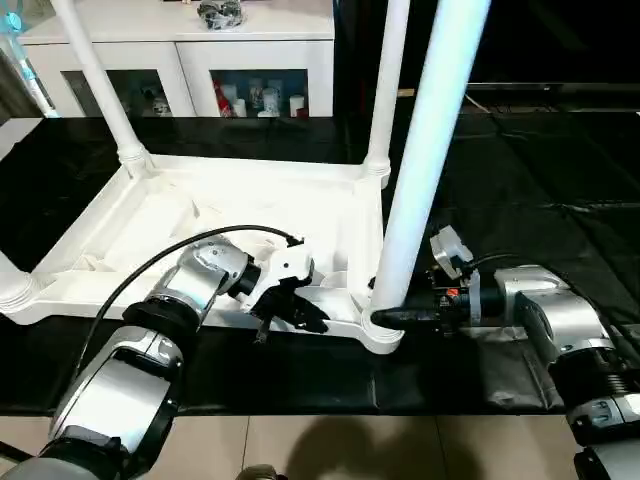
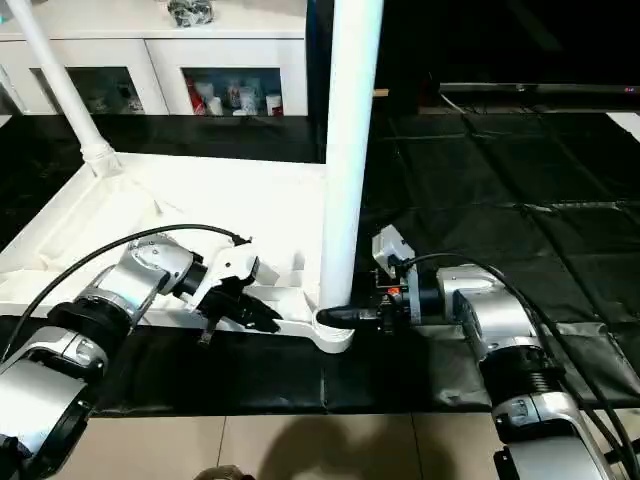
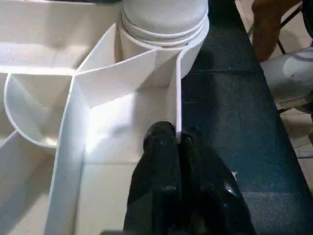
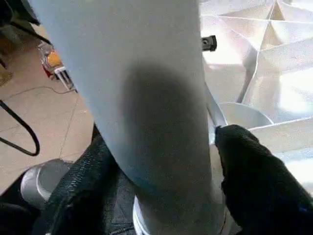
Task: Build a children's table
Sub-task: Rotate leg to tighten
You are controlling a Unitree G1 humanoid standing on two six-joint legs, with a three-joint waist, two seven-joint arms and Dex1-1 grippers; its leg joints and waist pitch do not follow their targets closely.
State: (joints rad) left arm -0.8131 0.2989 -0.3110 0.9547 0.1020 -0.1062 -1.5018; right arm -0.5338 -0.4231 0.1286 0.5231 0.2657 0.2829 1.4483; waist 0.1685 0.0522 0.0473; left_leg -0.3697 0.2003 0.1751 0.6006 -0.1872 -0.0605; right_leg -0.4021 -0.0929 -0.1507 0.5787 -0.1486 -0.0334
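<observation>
The children's table lies upside down on a black mat, its ribbed white top (image 1: 250, 200) facing up. Two legs stand in the far corner sockets, the far left leg (image 1: 100, 80) and the far right leg (image 1: 390, 80). A third leg (image 1: 430, 150) stands upright in the near right socket (image 1: 383, 338). My left gripper (image 1: 300, 318) is shut on the thin near rim wall (image 3: 177, 98) just left of that socket. My right gripper (image 1: 385, 318) reaches in from the right. Its black fingers (image 4: 254, 171) press both sides of the near right leg's base (image 4: 161, 122).
A white glass-door cabinet (image 1: 180, 50) stands behind the mat. The black mat (image 1: 540, 170) stretches far to the right. Tiled floor (image 1: 300, 440) begins at the mat's near edge. Another corner socket (image 1: 15, 288) sits at the near left edge.
</observation>
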